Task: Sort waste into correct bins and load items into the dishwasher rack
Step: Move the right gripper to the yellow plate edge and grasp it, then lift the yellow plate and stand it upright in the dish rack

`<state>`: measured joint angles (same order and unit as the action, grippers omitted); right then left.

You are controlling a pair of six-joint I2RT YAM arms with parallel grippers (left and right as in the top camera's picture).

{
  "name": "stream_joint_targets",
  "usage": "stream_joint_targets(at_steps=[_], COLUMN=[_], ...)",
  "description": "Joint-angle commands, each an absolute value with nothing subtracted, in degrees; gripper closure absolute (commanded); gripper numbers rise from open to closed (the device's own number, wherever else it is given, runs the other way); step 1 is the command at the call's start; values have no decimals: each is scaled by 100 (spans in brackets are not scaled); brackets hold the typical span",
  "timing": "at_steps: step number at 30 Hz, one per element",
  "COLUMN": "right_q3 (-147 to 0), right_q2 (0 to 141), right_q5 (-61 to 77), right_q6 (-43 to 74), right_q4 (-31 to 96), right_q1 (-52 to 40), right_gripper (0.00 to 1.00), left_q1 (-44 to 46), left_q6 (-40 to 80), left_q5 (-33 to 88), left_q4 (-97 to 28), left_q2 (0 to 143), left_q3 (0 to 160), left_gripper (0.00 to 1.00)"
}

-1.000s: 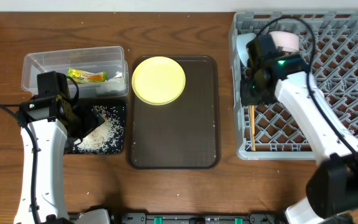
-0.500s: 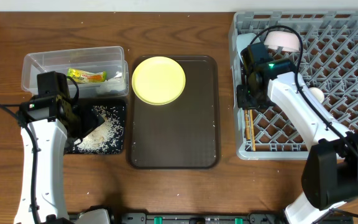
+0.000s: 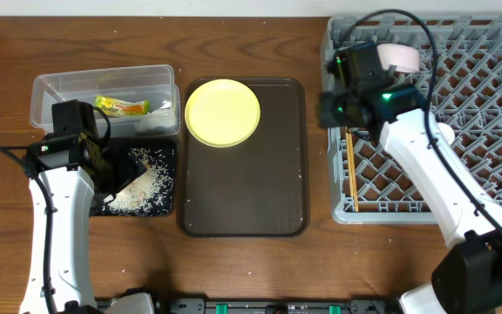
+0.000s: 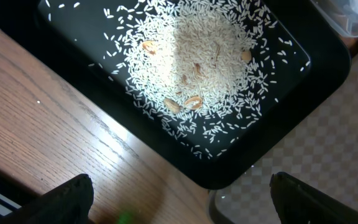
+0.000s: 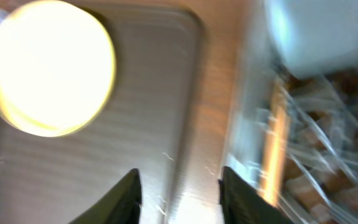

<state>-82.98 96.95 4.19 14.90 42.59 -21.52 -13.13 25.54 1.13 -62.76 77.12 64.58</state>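
At the left, the clear tub holds the snack wrapper. Just in front of it, the black tray carries the rice scraps. The left jaws hover over that tray's near edge, spread wide and empty. The yellow plate lies flat at the far end of the brown serving tray, not yet loaded. The right jaws hang at the left rim of the dishwasher rack, spread with nothing between them, though the wrist view is blurred. The chopsticks lie along the rack's left side.

The step looks to be fetching the plate. Since it lies flat, the right jaws should come down at its rim nearest the rack and slip one finger under the lip. They should pinch firmly, lift clear before swinging back, then stand the plate between pegs away from the chopsticks.

Half a second earlier the right jaws were over the rack beside the chopsticks' far end. They have since shifted left to the rim. The left arm, plate and wrapper are unchanged.
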Motion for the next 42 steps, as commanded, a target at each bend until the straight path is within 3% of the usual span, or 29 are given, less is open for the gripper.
stream_joint_targets(at_steps=[1, 3, 20, 23, 33, 42], right_q3=[-8379, -8379, -8379, -8379, -8379, -8383], right_q2=[9780, 9994, 12350, 12571, 12626, 11657], right_q5=[766, 718, 152, 196, 47, 25], right_q6=[1452, 1455, 2755, 2989, 2995, 1894], right_q4=[3887, 3450, 910, 729, 1339, 2235], right_q1=[-2499, -2742, -3277, -3277, -3232, -2792], right_gripper=[50, 44, 45, 50, 96, 99], left_q1=[-1343, -1343, -1343, -1343, -1343, -1343], left_q6=[2561, 2561, 2561, 2561, 2561, 2561], left_q5=[102, 102, 104, 102, 104, 104], left_q4=[-6294, -6294, -6296, -6296, -6296, -6296], left_q2=[7662, 7662, 7662, 7662, 7662, 7662], left_q3=[6434, 6434, 6434, 6434, 6434, 6434], left_gripper=[7, 7, 7, 7, 7, 6])
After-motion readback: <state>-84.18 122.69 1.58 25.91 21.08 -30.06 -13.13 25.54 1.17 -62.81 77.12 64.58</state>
